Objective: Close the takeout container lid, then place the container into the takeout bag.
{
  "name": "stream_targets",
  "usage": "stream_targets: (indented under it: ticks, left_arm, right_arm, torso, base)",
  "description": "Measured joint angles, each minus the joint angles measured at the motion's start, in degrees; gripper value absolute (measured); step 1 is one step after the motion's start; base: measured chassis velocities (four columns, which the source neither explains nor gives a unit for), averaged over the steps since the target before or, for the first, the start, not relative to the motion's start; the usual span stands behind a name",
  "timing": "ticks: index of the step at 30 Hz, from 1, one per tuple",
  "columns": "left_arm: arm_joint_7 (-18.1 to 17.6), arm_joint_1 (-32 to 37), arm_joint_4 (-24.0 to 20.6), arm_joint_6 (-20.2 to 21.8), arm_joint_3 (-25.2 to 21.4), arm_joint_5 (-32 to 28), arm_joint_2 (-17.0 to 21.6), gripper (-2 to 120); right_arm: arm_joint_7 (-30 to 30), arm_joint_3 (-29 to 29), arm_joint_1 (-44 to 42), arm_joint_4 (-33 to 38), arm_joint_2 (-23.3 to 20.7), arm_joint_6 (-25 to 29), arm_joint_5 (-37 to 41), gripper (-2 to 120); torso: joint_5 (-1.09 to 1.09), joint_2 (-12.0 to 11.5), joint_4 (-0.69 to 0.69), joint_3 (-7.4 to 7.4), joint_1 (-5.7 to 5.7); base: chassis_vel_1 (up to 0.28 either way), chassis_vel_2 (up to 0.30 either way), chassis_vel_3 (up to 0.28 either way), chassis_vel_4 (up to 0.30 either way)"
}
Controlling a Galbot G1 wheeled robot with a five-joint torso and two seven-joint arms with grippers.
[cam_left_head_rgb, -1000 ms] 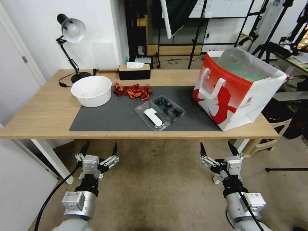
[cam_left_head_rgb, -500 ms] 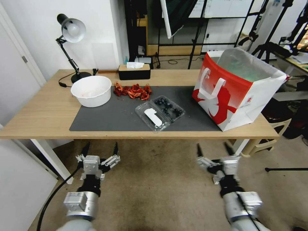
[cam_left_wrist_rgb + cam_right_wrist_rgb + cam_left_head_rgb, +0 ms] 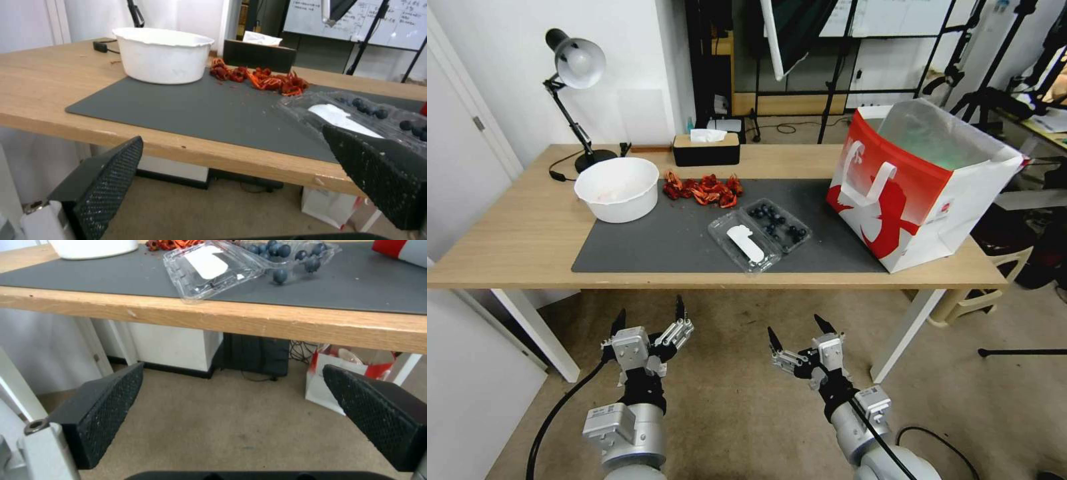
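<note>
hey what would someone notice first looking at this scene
The big red and white takeout bag standing open at the table's right end grabs the eye. On the dark mat beside it the clear takeout container of blueberries lies open, its lid flat. Both hands, left and right, hover open below the table edge.

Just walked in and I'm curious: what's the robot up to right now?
Both grippers, left and right, open, below the table edge. Blueberry box on the mat, lid open flat. Bag upright at the right. Nothing in the way.
</note>
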Motion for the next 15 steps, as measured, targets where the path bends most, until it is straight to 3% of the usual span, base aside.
stream_targets:
  ticks: [15]
  left_arm:
    - [2.9,0.2,0.6,-0.1,-1.1,0.4,0.0,100]
  right_arm:
    - [0.4,1.4,0.7,-0.6,-0.6,0.6,1.8,100]
  torso:
    - [0.0,0.0,0.0,0.0,0.0]
  base:
    - [0.0,0.0,0.0,0.0]
